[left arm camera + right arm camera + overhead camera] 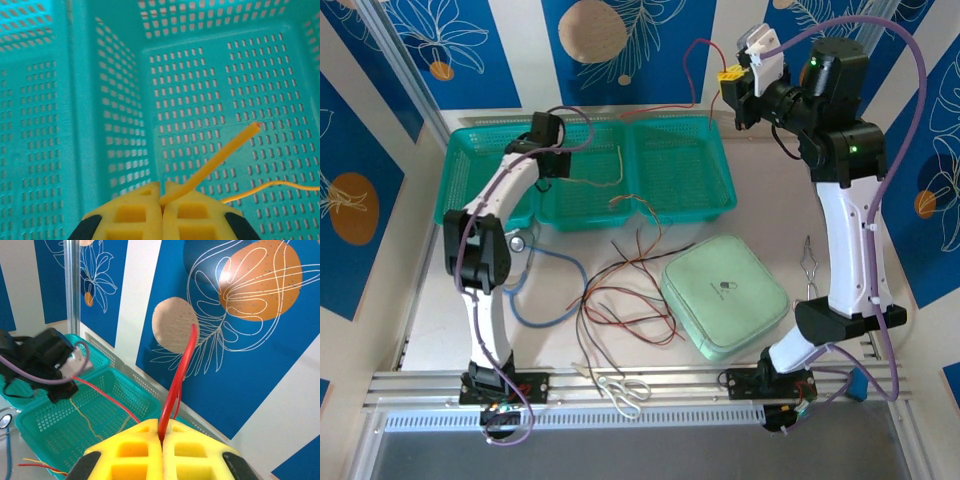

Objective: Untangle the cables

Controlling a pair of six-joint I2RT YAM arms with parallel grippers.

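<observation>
Cables (pixel 622 298) lie mostly in a loose red, black and tan tangle on the tabletop (pixel 770 195), just in front of the teal three-compartment basket (pixel 685 212); a few strands climb from the tangle over the basket's front rim into its middle compartment; the left hand (pixel 162 200) is down inside the basket beside a dividing wall, its yellow pads (pixel 132 215) closed tight on a tan-yellow cable (pixel 220 155), whose short end pokes out past the pads over the perforated floor; the right hand (pixel 162 436) hangs raised above the basket's right back corner, clamped shut on a red cable (pixel 178 375); one end of that cable stands up from the pads, and the rest runs off above the basket's back rim toward the middle compartment; a mint-green zip case (pixel 725 295) sits in front of the basket's right compartment, beside the tangle; a blue stethoscope (pixel 545 300) lies in front of the left compartment.
</observation>
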